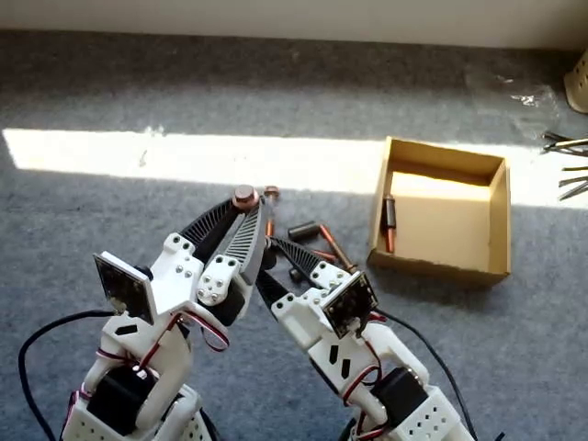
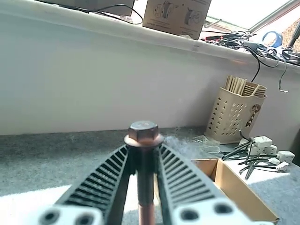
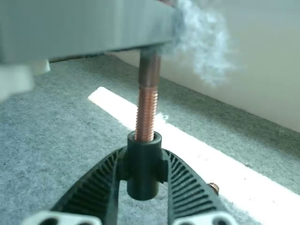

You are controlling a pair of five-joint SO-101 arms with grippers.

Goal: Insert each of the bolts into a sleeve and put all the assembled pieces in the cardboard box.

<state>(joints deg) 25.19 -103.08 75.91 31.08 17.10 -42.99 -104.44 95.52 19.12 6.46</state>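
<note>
**A:** Starting with the bolt (image 2: 143,132), where is it?

**B:** It is clamped in the left gripper (image 2: 143,150). Both ribbed fingers press on the copper shank just under the hex head, which sticks out past the fingertips. In the high view it sits a little left of centre.

**A:** And its other end?

**B:** Seen from the right wrist, the threaded end sits in the mouth of a black sleeve (image 3: 143,180), in line with it. The right gripper (image 3: 144,157) is closed on that sleeve, with one finger on each side.

**A:** How do the arms stand?

**B:** In the high view they are side by side in the lower half. The left arm is at the lower left and the right arm at the lower centre. Their grippers meet just left of the middle.

**A:** And the box?

**B:** The box (image 1: 439,268) lies open, right of centre, on the grey carpet (image 1: 92,211). One assembled piece (image 1: 389,223) lies inside it, along its left wall.

**A:** Is anything loose?

**B:** Yes. Between the grippers and the box, a loose sleeve (image 1: 303,230) and a loose bolt (image 1: 336,248) lie near each other on the carpet. I cannot tell whether they touch.

**A:** What lies farther out?

**B:** A sunlight band (image 1: 184,156) crosses the carpet from the left edge towards the box. From the left wrist, a beige basket (image 2: 232,119) of wooden sticks stands against the wall beyond the box.
</note>
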